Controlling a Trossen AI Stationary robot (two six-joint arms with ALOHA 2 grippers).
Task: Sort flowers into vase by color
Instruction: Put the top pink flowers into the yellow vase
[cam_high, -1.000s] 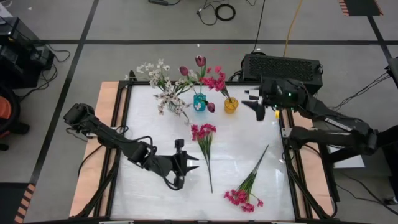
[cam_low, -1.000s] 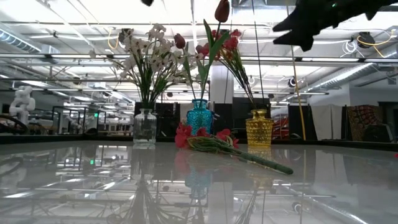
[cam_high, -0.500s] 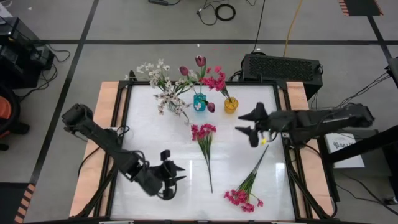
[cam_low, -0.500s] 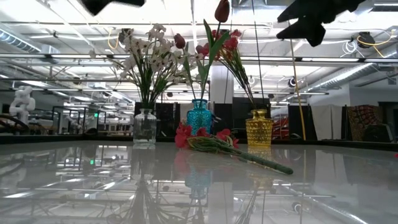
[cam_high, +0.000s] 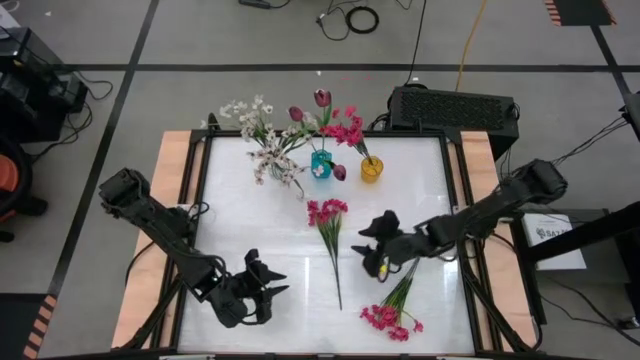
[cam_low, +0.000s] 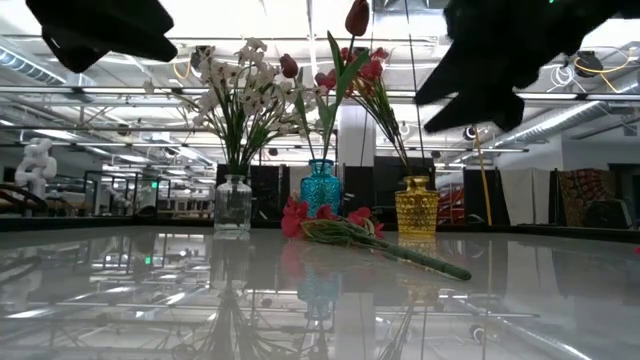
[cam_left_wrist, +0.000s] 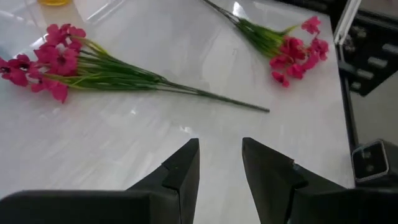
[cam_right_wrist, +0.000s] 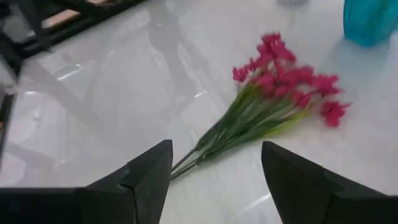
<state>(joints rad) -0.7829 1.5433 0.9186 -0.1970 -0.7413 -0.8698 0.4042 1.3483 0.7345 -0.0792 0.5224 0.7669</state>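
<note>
I see a white, glossy tabletop (cam_high: 250, 210) with pale wooden side rails, mirroring the ceiling lights in the low view; it stands on a grey floor marked with dark tape lines, with cables and a black box (cam_high: 452, 107) behind the far edge. Beyond the tabletop the low view shows an open workshop hall with ceiling beams and strip lights. Along the far edge stand three vases: a clear vase (cam_high: 268, 163) with white blossoms, a teal vase (cam_high: 321, 165) with dark maroon tulips, and a yellow vase (cam_high: 371, 169) with magenta-pink blossoms. Two loose magenta sprigs lie flat on the surface: the centre sprig (cam_high: 330, 228) with its flower head toward the vases and its long green stem running toward the near edge, and the near-right sprig (cam_high: 398, 300) with its flower head at the near edge. The right gripper (cam_high: 380, 240) hovers between the two sprigs, well above the table near the near-right sprig's stem end, jaws spread and grasping nothing. The left gripper (cam_high: 268, 283) sits near the near-left part of the tabletop, jaws parted and holding nothing.
</note>
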